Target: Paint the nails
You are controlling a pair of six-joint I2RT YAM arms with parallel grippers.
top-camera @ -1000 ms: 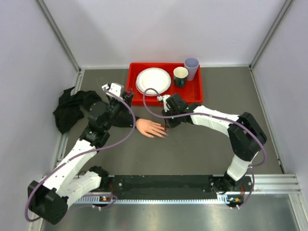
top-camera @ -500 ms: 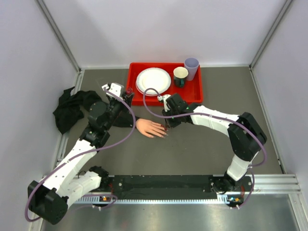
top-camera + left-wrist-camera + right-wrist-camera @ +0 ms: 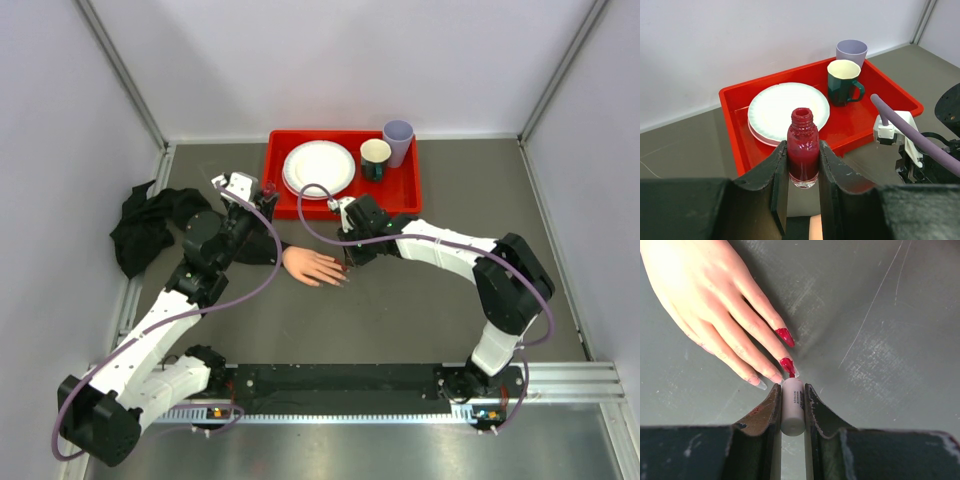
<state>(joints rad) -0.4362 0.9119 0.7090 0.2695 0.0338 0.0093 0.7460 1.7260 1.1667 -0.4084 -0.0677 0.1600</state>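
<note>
A pale mannequin hand (image 3: 312, 267) with a black sleeve lies flat on the table, fingers pointing right; it also shows in the right wrist view (image 3: 705, 305). Two nails (image 3: 785, 336) are painted dark red; the others look bare. My right gripper (image 3: 792, 390) is shut on the grey brush cap (image 3: 792, 407), and its red brush tip touches the second painted nail (image 3: 787, 365). My left gripper (image 3: 803, 155) is shut on an open bottle of dark red nail polish (image 3: 802, 150), held upright above the sleeve, left of the hand.
A red tray (image 3: 395, 195) behind the hand holds a white plate (image 3: 319, 167), a dark green mug (image 3: 375, 157) and a lilac cup (image 3: 398, 140). A black cloth (image 3: 140, 230) lies at the left. Walls close in the table's sides and back.
</note>
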